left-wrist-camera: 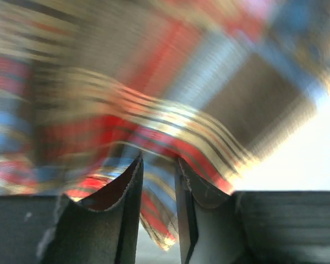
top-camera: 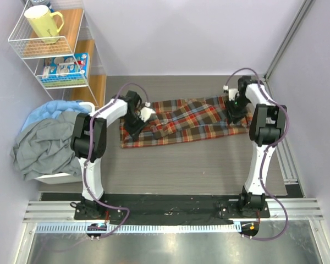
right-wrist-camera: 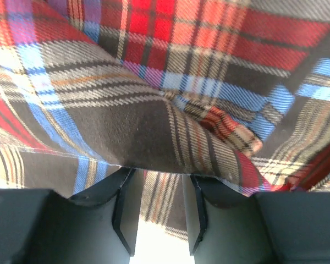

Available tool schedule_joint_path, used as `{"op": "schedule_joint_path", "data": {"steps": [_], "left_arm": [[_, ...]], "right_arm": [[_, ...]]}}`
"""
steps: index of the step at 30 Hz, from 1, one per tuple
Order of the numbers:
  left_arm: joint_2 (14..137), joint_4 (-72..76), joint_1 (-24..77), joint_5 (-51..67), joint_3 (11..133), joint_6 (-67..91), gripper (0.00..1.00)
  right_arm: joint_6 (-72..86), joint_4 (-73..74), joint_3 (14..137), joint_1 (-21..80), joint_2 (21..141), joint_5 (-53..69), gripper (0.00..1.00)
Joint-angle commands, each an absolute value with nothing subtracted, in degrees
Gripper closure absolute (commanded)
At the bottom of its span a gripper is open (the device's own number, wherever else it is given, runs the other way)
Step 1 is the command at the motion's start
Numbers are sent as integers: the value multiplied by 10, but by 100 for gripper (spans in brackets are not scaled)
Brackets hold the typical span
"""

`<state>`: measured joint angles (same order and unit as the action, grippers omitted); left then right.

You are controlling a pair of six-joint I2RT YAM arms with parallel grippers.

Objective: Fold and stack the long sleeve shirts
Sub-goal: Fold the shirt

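A tartan plaid long sleeve shirt [top-camera: 187,121] in red, dark brown, yellow and blue lies as a long flat band across the far part of the table. My left gripper [top-camera: 136,125] is at its left end. In the left wrist view, which is blurred, its fingers [left-wrist-camera: 126,203] are close together with a hanging fold of the shirt [left-wrist-camera: 154,99] between them. My right gripper [top-camera: 236,113] is at the shirt's right end. In the right wrist view the shirt [right-wrist-camera: 154,82] drapes over the fingertips [right-wrist-camera: 124,190], with cloth in the narrow gap between them.
A heap of grey and blue clothes [top-camera: 44,143] fills a white bin at the left table edge. A wire shelf [top-camera: 52,52] with a yellow mug [top-camera: 43,22] stands at the back left. A metal rail [top-camera: 289,159] runs along the right side.
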<state>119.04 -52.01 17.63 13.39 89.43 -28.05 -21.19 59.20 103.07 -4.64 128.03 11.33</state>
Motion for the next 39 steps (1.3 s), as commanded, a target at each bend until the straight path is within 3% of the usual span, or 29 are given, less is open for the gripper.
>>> {"op": "schedule_joint_path", "data": {"steps": [1, 5, 10, 14, 15, 17, 18, 20, 23, 29, 39], "left_arm": [[1111, -593, 246, 176, 795, -328, 71], [1064, -626, 251, 247, 789, -317, 64], [1036, -607, 200, 311, 860, -309, 49], [1012, -563, 184, 343, 924, -267, 42], [1003, -543, 185, 342, 932, -255, 33], [978, -471, 184, 335, 935, -218, 24], [951, -442, 184, 324, 930, -207, 12], [931, -338, 184, 305, 895, -141, 1], [918, -269, 184, 259, 872, -74, 0], [962, -376, 177, 298, 936, -91, 0], [934, -368, 172, 295, 893, -113, 0]], "right_arm": [[-243, 595, 1165, -29, 1328, 106, 60], [-300, 676, 1238, -59, 1293, 196, 58], [-327, 681, 1278, -71, 1269, 261, 40], [-318, 643, 1316, -38, 1295, 286, 34], [-315, 634, 1323, -33, 1301, 291, 32], [-315, 623, 1331, -16, 1314, 292, 29], [-315, 602, 1328, -10, 1317, 293, 28], [-306, 577, 1318, 0, 1323, 286, 25], [-290, 538, 1317, 30, 1343, 287, 25], [-267, 487, 1314, 57, 1379, 294, 26], [-300, 487, 1252, 60, 1370, 273, 36]]}}
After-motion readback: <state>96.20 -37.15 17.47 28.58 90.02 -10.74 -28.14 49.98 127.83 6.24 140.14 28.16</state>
